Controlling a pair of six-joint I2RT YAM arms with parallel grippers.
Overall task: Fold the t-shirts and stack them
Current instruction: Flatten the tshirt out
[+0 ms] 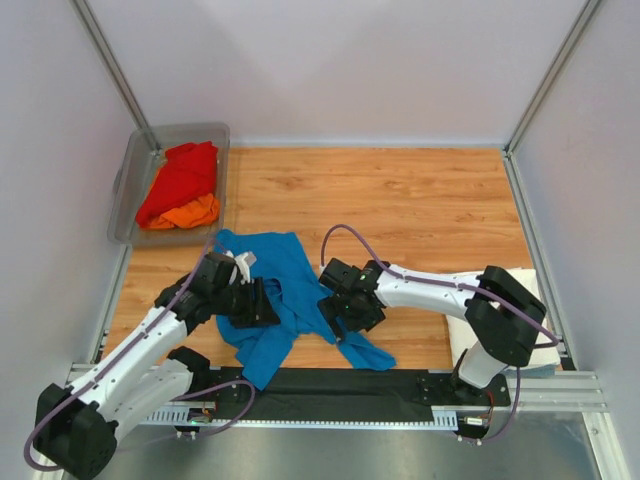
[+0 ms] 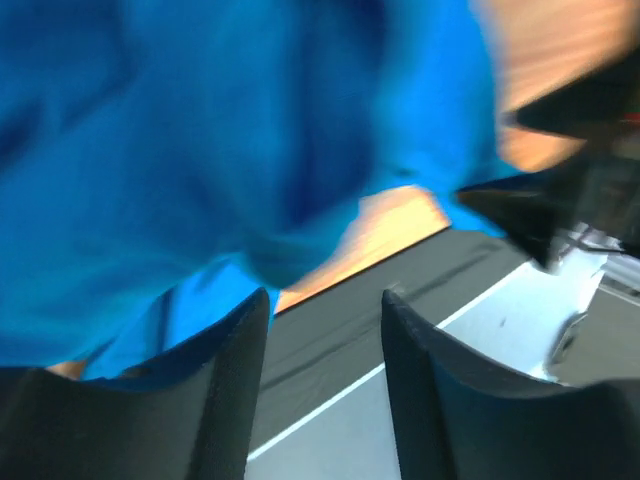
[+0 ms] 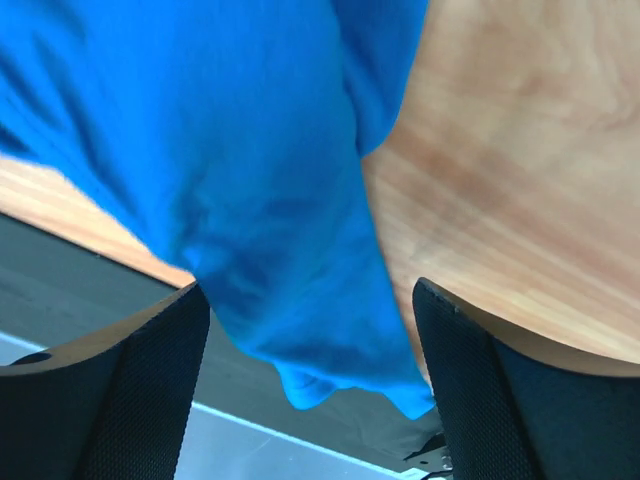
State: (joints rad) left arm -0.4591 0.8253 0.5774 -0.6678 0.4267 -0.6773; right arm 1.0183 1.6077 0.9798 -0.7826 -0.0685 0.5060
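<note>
The blue shirt (image 1: pixel 285 265) lies crumpled between both grippers. The left gripper (image 2: pixel 326 296) is open and empty, with the cloth just ahead of its fingertips. The right gripper (image 3: pixel 307 288) gapes wide, the cloth bunched ahead between its spread fingers.

Blue t-shirt (image 2: pixel 200 150) blurry in left wrist view; white t-shirt (image 1: pixel 532 276) partly behind right arm (image 1: pixel 430 288).

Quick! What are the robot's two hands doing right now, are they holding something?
Left gripper: open, holding nothing.
Right gripper: open wide, blue shirt ahead of it, not pinched.
</note>
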